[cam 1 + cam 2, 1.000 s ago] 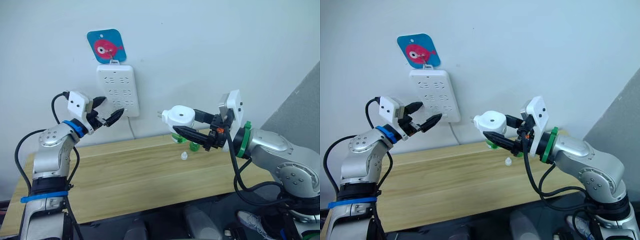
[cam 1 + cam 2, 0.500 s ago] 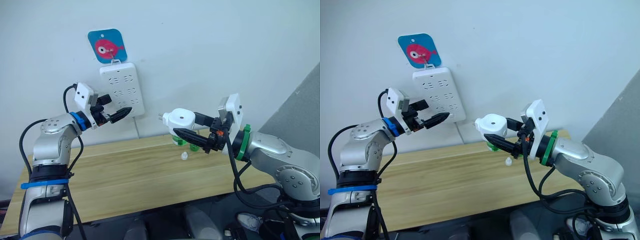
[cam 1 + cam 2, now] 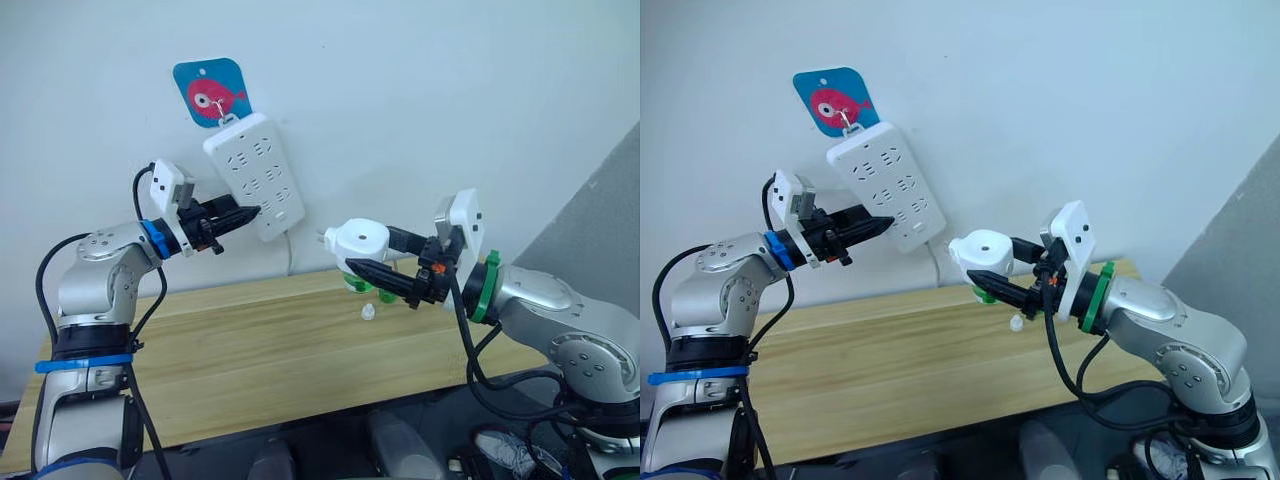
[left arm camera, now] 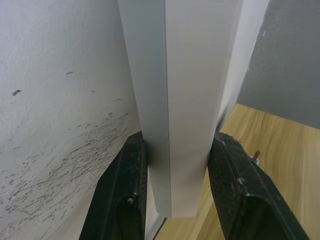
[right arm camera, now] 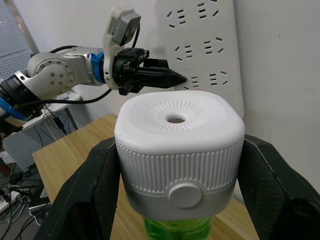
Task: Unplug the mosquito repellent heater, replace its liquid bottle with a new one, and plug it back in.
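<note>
Right gripper [image 3: 385, 262], two black fingers clamped on the flanks of the mosquito repellent heater [image 3: 358, 243], is holding that unit in the air above the far edge of the table [image 3: 250, 345], well apart from the wall. Left gripper [image 3: 232, 215], fingers closed on the edge of the power strip [image 3: 254, 174], is pinching that long white multi-socket bar; the left wrist view is showing a black finger [image 4: 121, 192] pressing each side of the strip's smooth white edge. Power strip: flat, rectangular, hard plastic, hanging tilted on the wall with its upper end toward the blue fish tag [image 3: 210, 93] and its lower end slanting toward the robot's right, a white cord [image 3: 291, 255] trailing down from it. Table: pale wood plank top, grain running left to right. Heater: rounded white plastic, ribbed band around its side, round vent hole facing up, plug prongs [image 3: 322, 237] pointing toward the robot's left and the strip. Bottle [image 5: 176, 231]: translucent green, seated under the heater, neck upward, axis vertical; which bottle it is cannot be told. Second green bottle [image 3: 387, 294]: partly hidden behind the right gripper, sitting on the table. Cap [image 3: 368, 312]: tiny white dome, lying on the wood below the heater.
</note>
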You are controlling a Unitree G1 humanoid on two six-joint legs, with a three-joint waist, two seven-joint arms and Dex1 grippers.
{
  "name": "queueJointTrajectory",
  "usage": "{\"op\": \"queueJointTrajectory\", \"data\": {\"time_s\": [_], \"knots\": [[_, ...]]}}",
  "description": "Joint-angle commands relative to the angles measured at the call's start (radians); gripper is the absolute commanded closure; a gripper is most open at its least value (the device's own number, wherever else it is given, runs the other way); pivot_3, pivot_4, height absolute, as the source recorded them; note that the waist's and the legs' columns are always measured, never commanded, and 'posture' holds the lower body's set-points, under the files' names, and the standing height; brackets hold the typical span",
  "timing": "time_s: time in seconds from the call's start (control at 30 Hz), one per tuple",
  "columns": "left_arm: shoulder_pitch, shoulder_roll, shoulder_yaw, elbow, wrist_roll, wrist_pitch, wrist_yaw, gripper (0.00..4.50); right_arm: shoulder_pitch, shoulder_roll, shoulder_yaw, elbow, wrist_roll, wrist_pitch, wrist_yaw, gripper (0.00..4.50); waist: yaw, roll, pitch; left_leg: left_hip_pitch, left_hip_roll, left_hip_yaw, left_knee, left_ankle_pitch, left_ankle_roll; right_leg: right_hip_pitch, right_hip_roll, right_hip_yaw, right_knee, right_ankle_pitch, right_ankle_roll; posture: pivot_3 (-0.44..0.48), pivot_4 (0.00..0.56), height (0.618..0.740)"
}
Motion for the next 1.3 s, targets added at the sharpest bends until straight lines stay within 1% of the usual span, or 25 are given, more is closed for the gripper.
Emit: {"op": "queueJointTrajectory", "data": {"time_s": [0.03,0.1,0.23,0.37,0.5,0.53,0.77,0.97,1.3], "knots": [[-0.031,-0.005,-0.003,-0.033,-0.003,-0.005,0.015,3.16,-0.051,0.006,0.026,-0.034,-0.037,0.012,-0.022,1.57,0.001,0.0,0.0,0.0,0.0,0.0,0.0,0.0,0.0,0.0,0.0,0.0,-0.001,0.0,0.0,-0.269,0.129,0.736],[-0.031,-0.005,-0.001,-0.043,-0.011,0.015,0.02,3.16,-0.107,0.029,0.067,-0.012,-0.084,0.043,-0.069,1.57,0.001,0.0,0.0,0.0,0.0,0.0,0.0,0.0,0.0,0.0,0.0,0.0,-0.001,0.0,0.0,-0.273,0.134,0.736],[-0.015,-0.004,0.004,-0.075,-0.028,0.052,0.031,3.16,-0.226,0.129,0.106,0.061,-0.145,0.114,-0.185,1.57,0.001,0.0,0.0,0.0,0.0,-0.001,0.0,0.0,0.0,0.0,0.0,0.0,-0.001,0.0,0.0,-0.27,0.135,0.736],[0.005,-0.001,0.012,-0.102,-0.041,0.082,0.039,3.16,-0.319,0.238,0.172,0.167,-0.246,0.129,-0.244,1.57,0.002,0.0,0.0,-0.001,0.0,-0.001,0.0,0.0,0.0,0.0,-0.001,-0.001,-0.003,0.0,0.0,-0.264,0.135,0.736],[0.017,-0.003,0.015,-0.124,-0.05,0.099,0.045,3.16,-0.363,0.298,0.198,0.247,-0.339,0.117,-0.263,1.57,0.003,0.0,0.0,-0.001,0.0,-0.002,-0.001,0.0,0.0,0.0,-0.001,-0.002,-0.002,0.001,-0.001,-0.258,0.134,0.736],[0.02,-0.003,0.016,-0.13,-0.052,0.103,0.046,3.17,-0.369,0.31,0.201,0.265,-0.36,0.112,-0.264,1.57,0.002,0.0,0.0,-0.001,0.0,-0.002,-0.001,0.0,0.0,0.0,-0.002,-0.002,-0.002,0.002,-0.004,-0.252,0.132,0.736],[0.026,-0.004,0.018,-0.143,-0.06,0.116,0.051,3.17,-0.387,0.397,0.21,0.316,-0.45,0.106,-0.261,1.57,0.0,0.0,0.0,-0.001,-0.001,-0.002,-0.001,0.0,0.0,0.0,-0.002,-0.002,-0.002,0.003,-0.004,-0.246,0.131,0.736],[0.028,-0.006,0.015,-0.141,-0.06,0.112,0.051,3.17,-0.39,0.465,0.199,0.328,-0.483,0.115,-0.246,1.57,0.0,0.0,0.0,-0.001,-0.001,-0.003,-0.001,0.0,0.0,0.0,-0.002,-0.002,-0.002,0.003,-0.004,-0.245,0.13,0.736],[0.03,-0.017,0.014,-0.142,-0.063,0.113,0.058,3.17,-0.372,0.512,0.206,0.343,-0.54,0.107,-0.224,1.57,-0.003,0.0,0.0,-0.001,-0.001,-0.003,-0.001,0.0,0.0,0.0,-0.002,-0.003,-0.002,0.003,-0.005,-0.242,0.131,0.736]]}}
